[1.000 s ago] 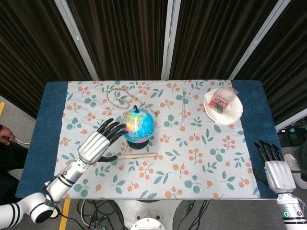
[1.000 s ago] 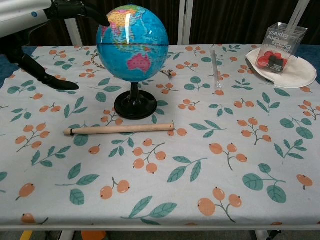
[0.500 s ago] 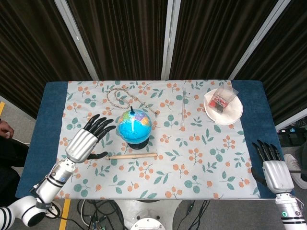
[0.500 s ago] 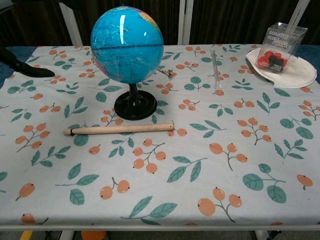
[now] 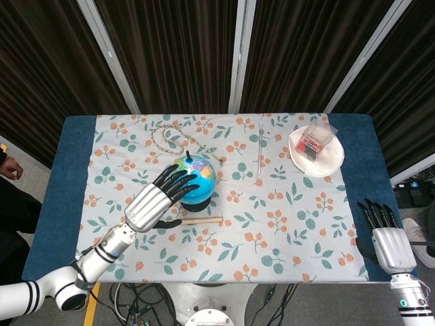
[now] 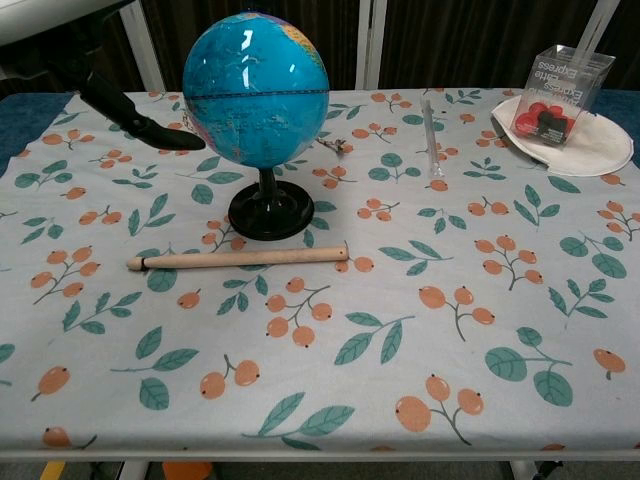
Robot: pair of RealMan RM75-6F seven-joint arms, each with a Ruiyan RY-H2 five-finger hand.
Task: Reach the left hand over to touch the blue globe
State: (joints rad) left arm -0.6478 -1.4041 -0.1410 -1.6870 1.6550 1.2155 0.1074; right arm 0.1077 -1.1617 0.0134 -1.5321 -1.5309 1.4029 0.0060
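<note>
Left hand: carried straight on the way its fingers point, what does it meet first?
The globe. The left hand points up-right with fingertips over its near side; whether they already touch is unclear.

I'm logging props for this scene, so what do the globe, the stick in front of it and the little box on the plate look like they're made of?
Blue globe: glossy, probably plastic, going by the bright glare streak; its stand is shiny black.
Stick: pale, matte, bare wood by its tan colour.
Box: clear, likely thin plastic, since the red and black pieces inside show through.

Dark pleated curtains [image 5: 177, 54] with pale vertical poles [image 5: 242, 54] behind the table [image 5: 68, 176].
</note>
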